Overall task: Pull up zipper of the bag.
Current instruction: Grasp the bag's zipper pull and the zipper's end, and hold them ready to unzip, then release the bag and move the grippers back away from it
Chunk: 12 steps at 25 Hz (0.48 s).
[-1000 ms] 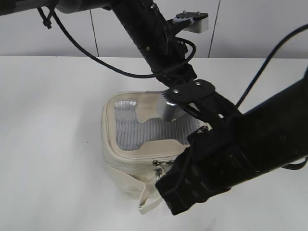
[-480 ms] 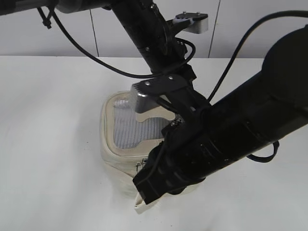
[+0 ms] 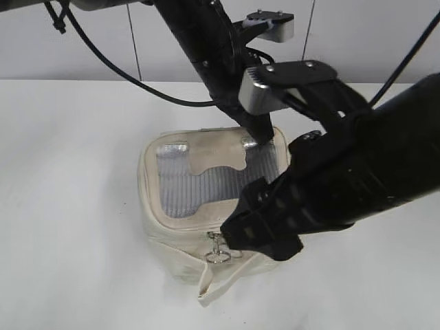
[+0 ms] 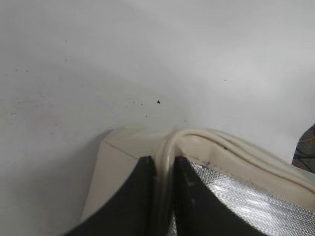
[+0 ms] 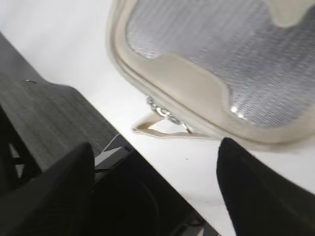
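Bare lab-style setup: plain white table [image 3: 69,172], white panelled wall [image 3: 357,41] behind.

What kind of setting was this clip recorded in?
Probably a lab or robot test bench, not a home. A bare white table stands before plain pale wall panels, and the only item on it is a cream bag. Two black arms with trailing cables work over it.

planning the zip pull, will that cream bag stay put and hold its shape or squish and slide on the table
Probably squishes: the bag is soft cloth, its front corner creased. It may well slide, since the white table looks smooth. The left gripper, shut on the top edge piping, should help anchor it. The zipper pull ring hangs loose.
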Motion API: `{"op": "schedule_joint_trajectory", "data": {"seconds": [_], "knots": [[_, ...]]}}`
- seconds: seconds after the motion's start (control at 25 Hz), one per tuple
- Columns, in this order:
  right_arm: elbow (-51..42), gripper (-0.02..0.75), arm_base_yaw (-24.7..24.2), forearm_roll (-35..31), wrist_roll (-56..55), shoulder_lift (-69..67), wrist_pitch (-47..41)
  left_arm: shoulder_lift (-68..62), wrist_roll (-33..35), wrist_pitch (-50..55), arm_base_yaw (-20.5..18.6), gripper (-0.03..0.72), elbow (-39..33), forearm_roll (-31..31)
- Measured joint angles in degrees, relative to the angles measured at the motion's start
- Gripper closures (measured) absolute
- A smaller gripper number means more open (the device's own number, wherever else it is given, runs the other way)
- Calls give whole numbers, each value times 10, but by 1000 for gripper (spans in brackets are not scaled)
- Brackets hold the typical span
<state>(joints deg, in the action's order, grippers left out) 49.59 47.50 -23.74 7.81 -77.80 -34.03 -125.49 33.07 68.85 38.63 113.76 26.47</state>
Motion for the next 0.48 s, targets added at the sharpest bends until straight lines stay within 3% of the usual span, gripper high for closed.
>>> {"op": "schedule_joint_trajectory", "data": {"seconds": [0.28,0.48], "knots": [[0,120,-1,205,-193,32,-43,33,-6,1,-3,407,1,-14],[0,120,-1,294,-278,32,-65,57,-34,0,-3,285,2,-59]]}}
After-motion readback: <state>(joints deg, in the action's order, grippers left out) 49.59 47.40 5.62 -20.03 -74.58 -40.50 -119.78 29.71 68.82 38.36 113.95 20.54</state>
